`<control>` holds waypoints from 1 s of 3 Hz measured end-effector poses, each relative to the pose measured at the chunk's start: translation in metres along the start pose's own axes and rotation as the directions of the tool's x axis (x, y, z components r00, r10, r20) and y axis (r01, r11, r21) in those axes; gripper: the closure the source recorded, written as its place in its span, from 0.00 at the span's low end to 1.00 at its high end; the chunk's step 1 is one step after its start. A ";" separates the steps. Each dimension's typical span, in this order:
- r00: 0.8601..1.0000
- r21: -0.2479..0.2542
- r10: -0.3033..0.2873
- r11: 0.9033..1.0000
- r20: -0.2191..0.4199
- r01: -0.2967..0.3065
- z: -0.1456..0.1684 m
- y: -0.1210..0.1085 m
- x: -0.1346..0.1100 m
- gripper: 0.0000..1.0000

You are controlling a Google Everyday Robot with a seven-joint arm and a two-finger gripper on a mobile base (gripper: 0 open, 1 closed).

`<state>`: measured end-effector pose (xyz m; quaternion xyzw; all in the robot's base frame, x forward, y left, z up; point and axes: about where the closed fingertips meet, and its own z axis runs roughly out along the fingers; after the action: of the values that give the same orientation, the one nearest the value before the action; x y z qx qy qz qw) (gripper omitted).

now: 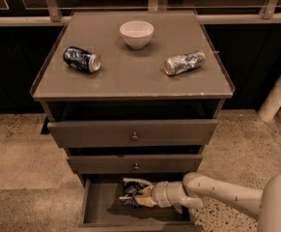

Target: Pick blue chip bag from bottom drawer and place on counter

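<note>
The bottom drawer (99,207) is pulled open at the foot of the cabinet. The blue chip bag (130,188) is held crumpled in my gripper above its floor, dark navy with white edges, near the middle. My gripper (142,197) reaches into the drawer from the right on a white arm, and its tip is right at the bag, partly covering it. The counter (130,69) is the flat grey-brown cabinet top above.
On the counter sit a dark blue soda can (82,59) at the left, a white bowl (136,34) at the back middle and a crushed silver can (184,63) at the right. Two shallower knobbed drawers (134,135) overhang the bottom drawer. A white post (277,93) stands at the right.
</note>
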<state>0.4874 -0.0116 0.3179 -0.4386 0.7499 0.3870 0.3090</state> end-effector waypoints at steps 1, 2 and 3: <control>1.000 -0.001 -0.007 1.000 -0.003 0.007 -0.001 0.001 -0.003 1.00; 0.999 -0.072 0.010 0.997 -0.048 -0.014 0.004 -0.001 -0.011 1.00; 0.996 -0.180 0.002 0.983 -0.091 -0.018 -0.031 0.020 -0.028 1.00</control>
<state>0.4775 -0.0196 0.3621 -0.4782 0.7270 0.4348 0.2319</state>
